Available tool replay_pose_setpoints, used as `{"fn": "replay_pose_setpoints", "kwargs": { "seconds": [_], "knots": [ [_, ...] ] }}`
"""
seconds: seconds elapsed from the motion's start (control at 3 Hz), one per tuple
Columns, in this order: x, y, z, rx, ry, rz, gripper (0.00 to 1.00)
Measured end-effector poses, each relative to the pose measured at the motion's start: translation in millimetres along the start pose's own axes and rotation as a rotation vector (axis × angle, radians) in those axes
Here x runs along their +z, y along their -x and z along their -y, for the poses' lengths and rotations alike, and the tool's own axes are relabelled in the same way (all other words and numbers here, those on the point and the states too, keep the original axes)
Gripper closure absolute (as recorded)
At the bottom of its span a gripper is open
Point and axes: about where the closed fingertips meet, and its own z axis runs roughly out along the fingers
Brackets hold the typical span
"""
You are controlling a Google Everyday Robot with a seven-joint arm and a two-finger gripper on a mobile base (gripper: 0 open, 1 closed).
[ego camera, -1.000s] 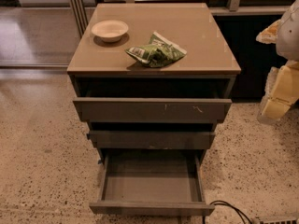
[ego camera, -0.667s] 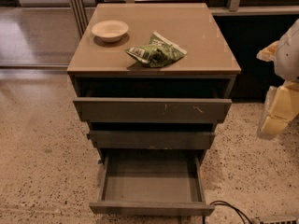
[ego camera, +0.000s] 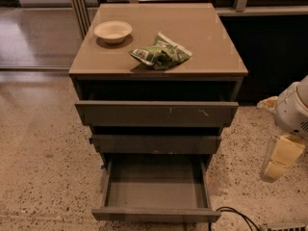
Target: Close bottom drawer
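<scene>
The bottom drawer is a shallow dark grey-brown tray. It is pulled far out of the cabinet toward me and looks empty, with a low plain front strip near the lower edge of the view. Above it sit the narrow middle drawer front and the taller top drawer front with pale scratches. My gripper hangs at the right edge of the view, right of the cabinet and above the floor, about level with the middle drawer. It touches nothing.
On the cabinet top stand a small white bowl and a crumpled green bag. A dark cable lies on the speckled floor by the drawer's front right corner. A dark wall and railing run behind the cabinet.
My arm and gripper have moved downward along the right edge of the view. The drawers, bowl and bag have not moved.
</scene>
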Motion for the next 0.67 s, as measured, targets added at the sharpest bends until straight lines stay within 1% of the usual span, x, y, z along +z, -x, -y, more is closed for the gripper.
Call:
{"fn": "replay_pose_setpoints", "kwargs": {
  "seconds": [0.33,0.67],
  "knots": [
    [0,0,0,0.000,0.000,0.000,0.00],
    [15,6,-6,0.011,-0.002,0.017,0.00]
  ]
}}
